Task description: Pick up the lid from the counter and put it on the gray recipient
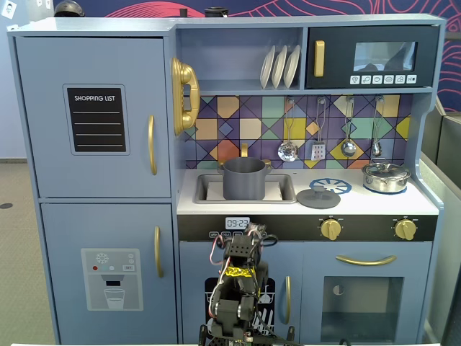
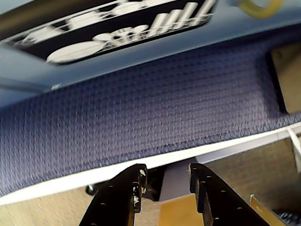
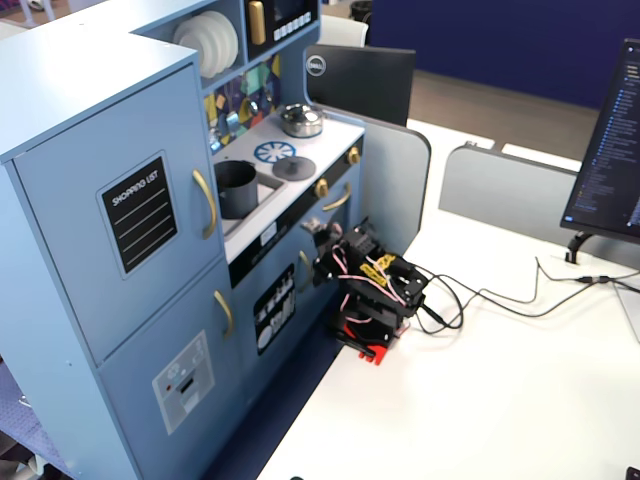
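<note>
The flat round dark-gray lid with a small knob (image 1: 318, 197) is lying on the toy kitchen's white table (image 1: 360, 202), just right of the sink where the matte dark-gray cylindrical pot (image 1: 243, 178) sits. The black two-finger tool (image 2: 165, 181) is folded down low by the cabinet, fingers a bit apart, holding nothing.

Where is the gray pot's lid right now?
In a fixed view, the lid lies flat on the counter, right of the gray pot in the sink, beside the blue burner.
</note>
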`<state>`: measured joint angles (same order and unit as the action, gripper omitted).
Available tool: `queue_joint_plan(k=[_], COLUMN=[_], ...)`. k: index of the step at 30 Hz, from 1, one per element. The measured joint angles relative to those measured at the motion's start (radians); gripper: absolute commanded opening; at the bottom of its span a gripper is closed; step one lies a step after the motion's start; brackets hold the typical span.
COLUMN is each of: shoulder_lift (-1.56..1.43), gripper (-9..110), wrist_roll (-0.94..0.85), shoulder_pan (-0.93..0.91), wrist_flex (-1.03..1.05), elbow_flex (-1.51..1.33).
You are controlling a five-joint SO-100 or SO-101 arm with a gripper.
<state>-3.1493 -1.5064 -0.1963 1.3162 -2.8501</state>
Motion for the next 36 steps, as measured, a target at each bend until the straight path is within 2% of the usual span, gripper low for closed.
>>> queue_joint_plan(k=[7, 13, 18, 22, 25, 29, 36], shoulder_lift=[0.123, 0.147, 0.132, 0.166, 0.224, 0.322, 0.485], gripper=[0, 0, 0, 10, 14, 17, 22], wrist_roll=[-0.078, -0.135, -0.132, -0.132, -0.123, -0.098, -0.078], shoulder_pan=[-0.101, -0.192, -0.307, -0.364, -0.393, -0.423, -0.443], wrist_flex=[-0.097, -0.215, -0.538, -0.946, -1.178, -1.301, -1.367], elbow_flex=[0.348, 0.442, 0.362, 0.232, 0.189, 0.184, 0.196])
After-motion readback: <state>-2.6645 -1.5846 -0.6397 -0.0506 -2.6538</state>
